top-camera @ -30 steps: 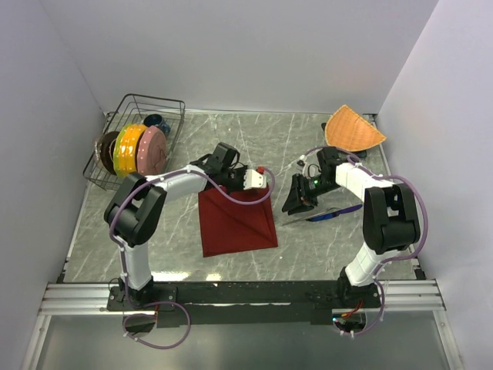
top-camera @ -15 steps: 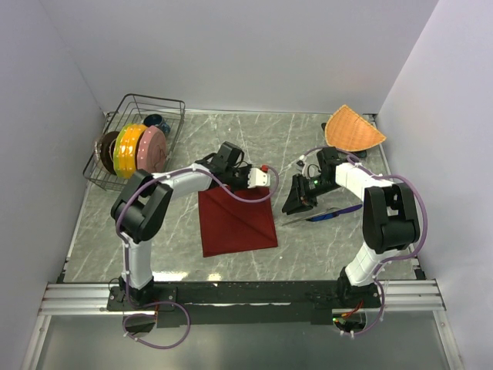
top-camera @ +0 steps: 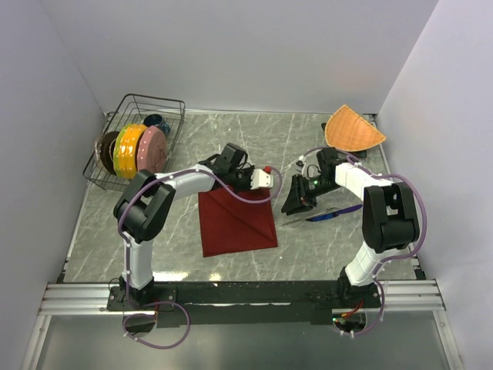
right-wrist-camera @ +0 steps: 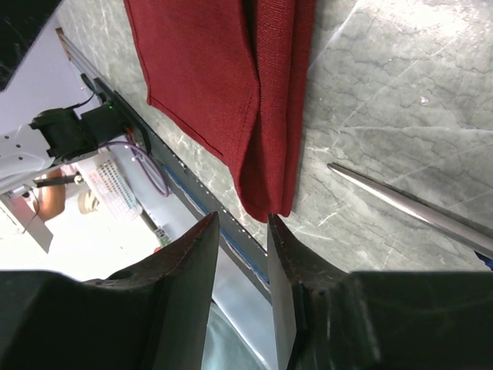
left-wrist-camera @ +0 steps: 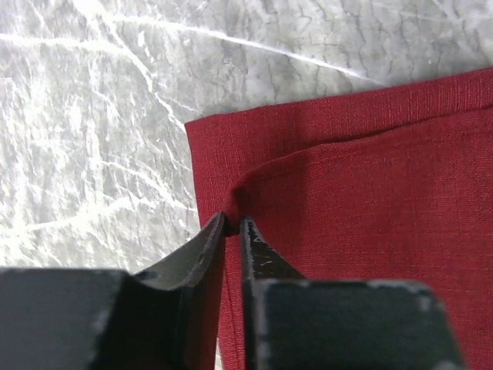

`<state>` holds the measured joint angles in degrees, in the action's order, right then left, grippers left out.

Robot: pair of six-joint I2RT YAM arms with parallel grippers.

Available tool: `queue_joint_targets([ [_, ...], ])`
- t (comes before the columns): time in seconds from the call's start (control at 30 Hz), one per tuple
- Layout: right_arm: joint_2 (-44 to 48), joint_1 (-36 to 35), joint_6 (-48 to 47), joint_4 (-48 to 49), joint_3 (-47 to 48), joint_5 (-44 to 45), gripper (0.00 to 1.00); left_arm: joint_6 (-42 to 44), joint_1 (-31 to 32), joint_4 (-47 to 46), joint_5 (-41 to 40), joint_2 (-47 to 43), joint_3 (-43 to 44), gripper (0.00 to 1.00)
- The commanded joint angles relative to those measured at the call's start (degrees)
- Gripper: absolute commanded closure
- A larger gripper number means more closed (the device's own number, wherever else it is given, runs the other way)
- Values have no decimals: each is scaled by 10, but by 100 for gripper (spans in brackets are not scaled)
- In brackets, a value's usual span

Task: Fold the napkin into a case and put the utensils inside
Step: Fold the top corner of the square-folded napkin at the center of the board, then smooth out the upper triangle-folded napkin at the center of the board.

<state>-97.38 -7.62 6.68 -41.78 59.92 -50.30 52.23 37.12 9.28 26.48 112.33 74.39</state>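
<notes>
One dark red cloth napkin lies folded flat on the grey marbled surface between two robot arms. A diagonal crease crosses its top layer.

The left gripper sits at the napkin's far right corner. Its two black fingers stand a sliver apart, right at a raised fold of the cloth. Whether any cloth is caught between them cannot be told.

The right gripper hovers just right of the napkin, fingers apart and nothing between them. In its wrist view, the napkin's doubled corner shows just above the gap.

Two utensils lie on the surface just beside the napkin's right edge, not touching it. One is a slim silver metal shaft and the other a slender blue-purple knife. They lie roughly in line, partly under the right arm. The right wrist view shows only a silver shaft, cut off at the frame's edge.

At the far left, one wire dish rack holds four plates on edge: dark brown, yellow-green, orange and pink. Behind them is one blue cup, mostly hidden. One orange woven fan-shaped mat lies in the far right corner.

Past the surface's near edge, the right wrist view catches a white printed tag, its print too small to read.
</notes>
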Motion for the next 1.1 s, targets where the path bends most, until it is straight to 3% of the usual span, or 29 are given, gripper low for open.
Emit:
queue_joint_targets([
  [0.0,17,2,0,10,5,-24,59,-66,-11,-15,1,-20,49,75],
  [0.1,31,-5,18,39,1,-39,57,-150,-31,-24,8,-55,68,64],
  [0.13,38,-8,29,47,2,-41,56,-188,-37,-22,7,-65,72,56],
  [0.3,49,-51,55,92,25,-37,55,-313,-107,1,40,-156,55,46],
  [0.33,51,-63,61,104,31,-35,53,-369,-121,6,68,-171,45,42],
  [0.4,51,-97,88,143,34,-30,53,-437,-156,0,98,-219,-8,37],
  [0.47,44,-119,110,187,31,-30,51,-556,-173,-19,149,-263,-78,28],
  [0.6,11,-174,180,259,22,-44,51,-714,-176,-141,204,-306,-202,14],
  [0.77,-39,-201,187,309,19,-28,55,-844,-176,-239,231,-278,-299,17],
  [1.07,-93,-196,185,337,-13,-36,69,-872,-178,-327,253,-123,-282,38],
])
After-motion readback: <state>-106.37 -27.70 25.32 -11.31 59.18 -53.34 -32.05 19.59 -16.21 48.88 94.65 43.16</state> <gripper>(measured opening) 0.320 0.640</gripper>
